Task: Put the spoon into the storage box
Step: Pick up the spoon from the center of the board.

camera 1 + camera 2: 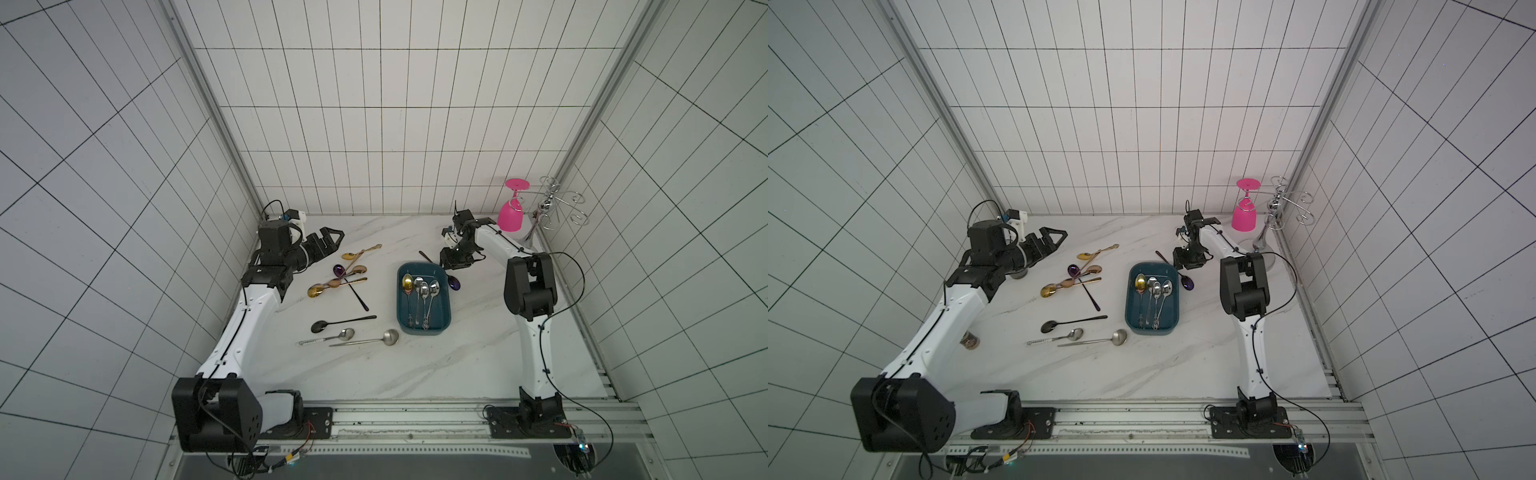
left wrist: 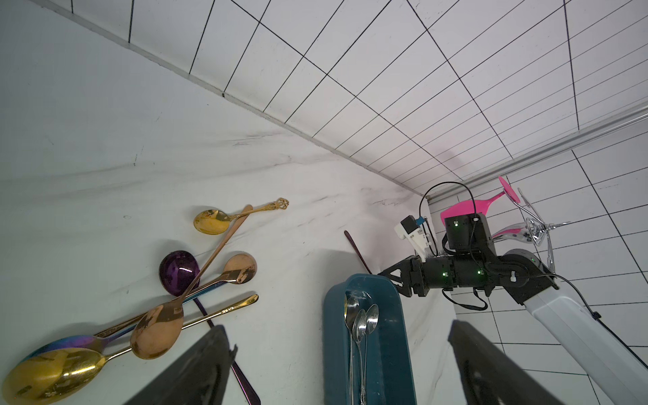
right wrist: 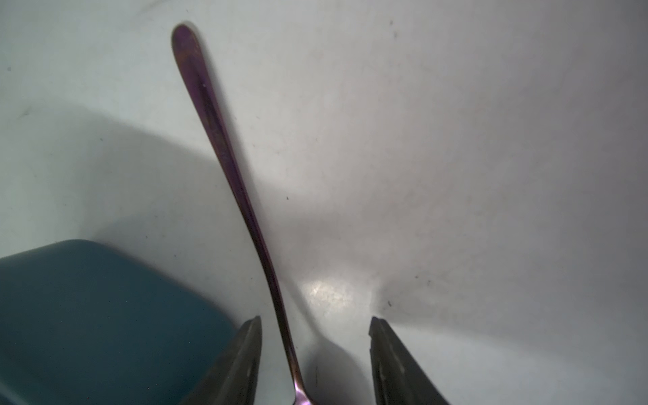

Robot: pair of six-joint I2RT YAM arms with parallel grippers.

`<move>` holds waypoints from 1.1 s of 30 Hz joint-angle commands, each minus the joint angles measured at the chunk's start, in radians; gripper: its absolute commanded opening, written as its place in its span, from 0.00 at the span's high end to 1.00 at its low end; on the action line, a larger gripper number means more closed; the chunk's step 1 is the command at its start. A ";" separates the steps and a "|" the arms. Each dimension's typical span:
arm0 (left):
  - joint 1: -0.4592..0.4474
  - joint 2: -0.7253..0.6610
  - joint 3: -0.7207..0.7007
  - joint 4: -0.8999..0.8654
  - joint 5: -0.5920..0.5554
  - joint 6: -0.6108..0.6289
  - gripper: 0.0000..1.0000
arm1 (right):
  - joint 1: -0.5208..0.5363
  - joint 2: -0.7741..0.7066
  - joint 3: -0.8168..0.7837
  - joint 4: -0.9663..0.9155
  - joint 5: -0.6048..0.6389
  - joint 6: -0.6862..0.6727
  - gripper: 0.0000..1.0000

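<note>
The storage box (image 1: pixel 424 331) (image 1: pixel 1152 331) is a dark teal tub at mid-table, holding a gold spoon and several silver ones (image 1: pixel 419 291). A purple spoon (image 1: pixel 454 284) (image 1: pixel 1187 283) lies on the table along the box's far right corner. My right gripper (image 1: pixel 453 268) (image 1: pixel 1187 266) is down over its handle. In the right wrist view the handle (image 3: pixel 224 154) runs between the jaws of that gripper (image 3: pixel 315 321), with a gap on both sides, so it is open. My left gripper (image 1: pixel 337 241) (image 2: pixel 338 328) hangs wide open and empty at the far left.
A pile of gold, rose and purple spoons (image 1: pixel 345 274) lies left of the box. A black spoon (image 1: pixel 340 323) and two silver spoons (image 1: pixel 365 340) lie nearer the front. A pink glass (image 1: pixel 512 212) hangs on a chrome rack (image 1: pixel 552 203) at the back right.
</note>
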 commanded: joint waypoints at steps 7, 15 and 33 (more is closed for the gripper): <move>0.006 -0.006 -0.009 0.042 0.012 -0.015 0.01 | 0.012 0.013 -0.015 -0.071 0.146 -0.052 0.50; 0.009 -0.006 -0.011 0.045 0.011 -0.020 0.01 | 0.005 -0.006 -0.063 -0.053 0.159 -0.050 0.59; 0.020 -0.005 0.017 0.048 0.027 -0.009 0.01 | 0.003 -0.201 -0.261 0.090 0.124 -0.032 0.99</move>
